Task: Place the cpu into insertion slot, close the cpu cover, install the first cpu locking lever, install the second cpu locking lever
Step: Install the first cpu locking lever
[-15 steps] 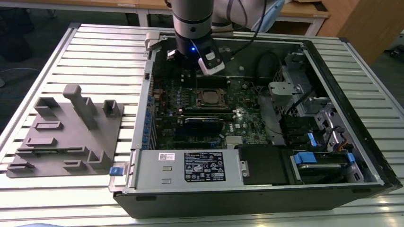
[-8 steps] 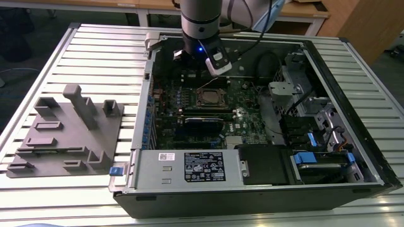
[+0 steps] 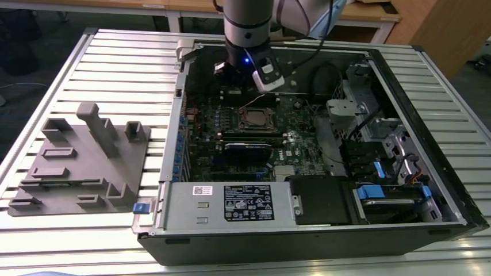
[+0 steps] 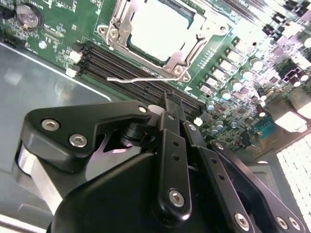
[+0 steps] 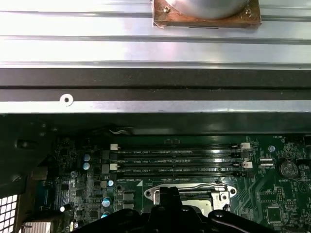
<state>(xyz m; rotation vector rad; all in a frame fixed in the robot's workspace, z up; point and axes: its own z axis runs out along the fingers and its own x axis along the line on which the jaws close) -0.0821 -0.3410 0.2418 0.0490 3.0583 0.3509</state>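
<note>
One lever (image 4: 141, 79) juts free beside the cover (image 4: 122, 22), which is down over the cpu (image 4: 160, 29) on the board (image 4: 63, 34). My gripper (image 4: 167, 101) hangs just short, fingers (image 4: 171, 141) pinched together, holding nothing.

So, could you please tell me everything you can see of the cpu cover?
The cpu cover is a thin, shiny silver metal frame with a large square window. In the second wrist view it appears to lie flat, closed over the cpu, whose pale metal top shows through the window. Screw heads show by its corners. A thin wire lever runs along one edge; whether it is latched I cannot tell. The gripper is off the cover.
</note>
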